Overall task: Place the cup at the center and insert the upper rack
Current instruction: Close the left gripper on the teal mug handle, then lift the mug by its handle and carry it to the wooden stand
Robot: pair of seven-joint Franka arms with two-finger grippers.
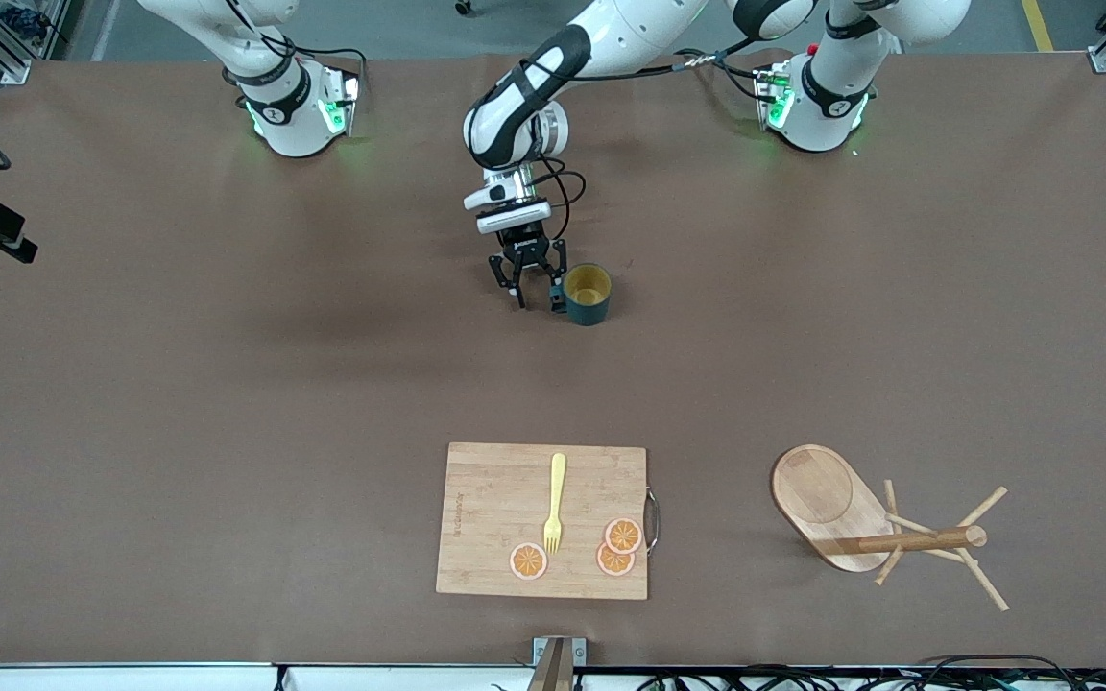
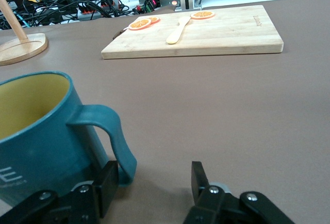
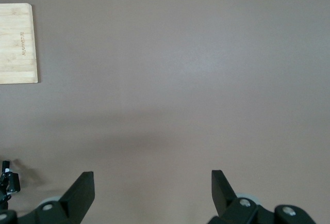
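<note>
The right gripper [image 3: 152, 190] waited above bare desk [image 1: 227, 384], jaws spread. Near mid-desk, the left gripper [image 1: 535, 296] sat low with fingers apart, the cup [image 1: 588, 294] upright just beside it, handle by one finger. The upper rack [image 1: 884, 530] stood upright near the front edge, toward the left arm's end.

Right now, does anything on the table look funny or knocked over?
No. The upper rack stands upright near the left arm's end of the table, its post pointing up and pegs sticking sideways. The cup stands upright beside the open left pincer. Nothing looks spilled.
</note>
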